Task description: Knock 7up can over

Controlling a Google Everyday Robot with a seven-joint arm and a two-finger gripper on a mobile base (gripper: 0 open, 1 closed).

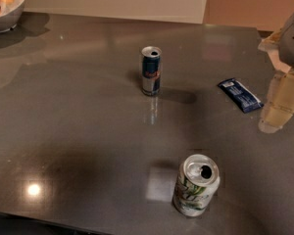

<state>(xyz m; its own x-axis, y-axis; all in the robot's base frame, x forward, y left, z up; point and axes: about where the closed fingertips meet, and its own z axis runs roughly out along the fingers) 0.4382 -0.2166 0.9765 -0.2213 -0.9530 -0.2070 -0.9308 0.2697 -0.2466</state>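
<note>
While the gripper (285,50) hangs at the right edge of the counter (63,106), only partly in view, it is spread wide open. It holds nothing that can be seen. Nearest to it, a flat blue snack packet (240,95) lies close to the right edge. Farther left, about midway across and toward the back edge, stands a slim blue and silver can (150,71), upright with its top opened. The 7up can (196,185) stands upright near the front edge, right of centre, well apart from the gripper and from the other can; its tab hole faces up. A bowl of fruit (4,9) sits in the back left corner.

With the 7up can not yet touched, the task looks to be at its approach step. Of the 2 cans, the wider one at the front is the target. The next move likely calls for bringing the gripper down and forward toward the front edge, passing over or beside the packet, then pushing sideways against the can's upper half so that it tips rather than slides.
</note>
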